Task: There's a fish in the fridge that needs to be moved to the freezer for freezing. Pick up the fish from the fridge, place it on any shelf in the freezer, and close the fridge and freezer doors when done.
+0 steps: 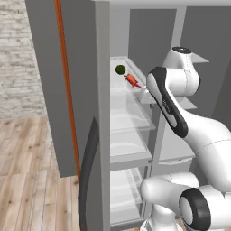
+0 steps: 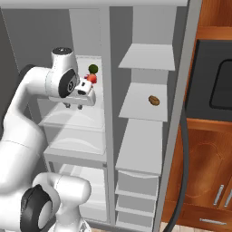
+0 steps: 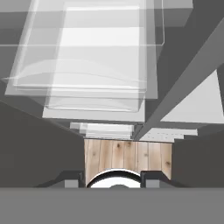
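Observation:
The fish [image 1: 131,80] [image 2: 92,78] is small and red-orange. It lies on the top glass shelf of the fridge [image 1: 128,119] [image 2: 74,122], beside a dark green ball [image 1: 120,69] [image 2: 93,69]. My gripper [image 2: 74,107] [image 3: 111,183] hangs just in front of and slightly below that shelf and points down. Its fingers are apart with nothing between them. The freezer [image 2: 142,104] is the narrower section to the right, with opaque grey shelves [image 2: 147,57]. Both doors stand open: the fridge door [image 1: 49,90] at the left and the freezer door [image 2: 181,113] at the right.
A small brown round item [image 2: 154,100] lies on the freezer's middle shelf. Translucent drawers [image 3: 96,83] and the wood floor [image 3: 127,155] lie below the hand. Wooden cabinets [image 2: 208,154] with a dark appliance stand beyond the freezer door. A brick wall [image 1: 18,58] is far left.

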### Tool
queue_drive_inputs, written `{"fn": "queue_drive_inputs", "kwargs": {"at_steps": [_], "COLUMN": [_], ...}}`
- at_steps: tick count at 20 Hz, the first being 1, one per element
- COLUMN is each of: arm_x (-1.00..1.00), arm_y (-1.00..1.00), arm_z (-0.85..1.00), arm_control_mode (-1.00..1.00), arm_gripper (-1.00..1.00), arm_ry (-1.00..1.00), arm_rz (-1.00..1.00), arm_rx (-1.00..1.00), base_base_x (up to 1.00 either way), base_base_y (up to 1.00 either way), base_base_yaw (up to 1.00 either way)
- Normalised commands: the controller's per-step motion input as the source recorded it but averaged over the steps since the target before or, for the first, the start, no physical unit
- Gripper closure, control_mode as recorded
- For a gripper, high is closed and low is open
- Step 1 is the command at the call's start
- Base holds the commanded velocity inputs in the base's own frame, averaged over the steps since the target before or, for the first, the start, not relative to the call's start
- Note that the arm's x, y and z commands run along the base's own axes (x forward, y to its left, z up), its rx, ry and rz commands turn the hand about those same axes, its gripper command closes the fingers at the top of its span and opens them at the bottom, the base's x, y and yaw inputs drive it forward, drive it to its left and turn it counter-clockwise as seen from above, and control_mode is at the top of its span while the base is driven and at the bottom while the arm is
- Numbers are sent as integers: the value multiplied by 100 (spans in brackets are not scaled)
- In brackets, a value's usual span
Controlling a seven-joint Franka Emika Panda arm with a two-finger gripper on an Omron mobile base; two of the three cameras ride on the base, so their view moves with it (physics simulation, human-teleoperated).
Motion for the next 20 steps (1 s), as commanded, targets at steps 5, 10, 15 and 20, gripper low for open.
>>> {"fn": "queue_drive_inputs", "kwargs": {"at_steps": [5,10,15,20], "arm_x": [-25,-27,-1,5], "arm_y": [18,27,18,4], "arm_z": [0,6,22,30], "arm_control_mode": [-100,-100,-100,-100], "arm_gripper": [-100,-100,-100,-100], "arm_ry": [-5,-20,-30,-24], "arm_rz": [2,0,0,0], "arm_rx": [0,0,-2,-3], "base_base_x": [0,0,0,0], "base_base_y": [0,0,0,0], "base_base_yaw": [0,0,0,0]}}
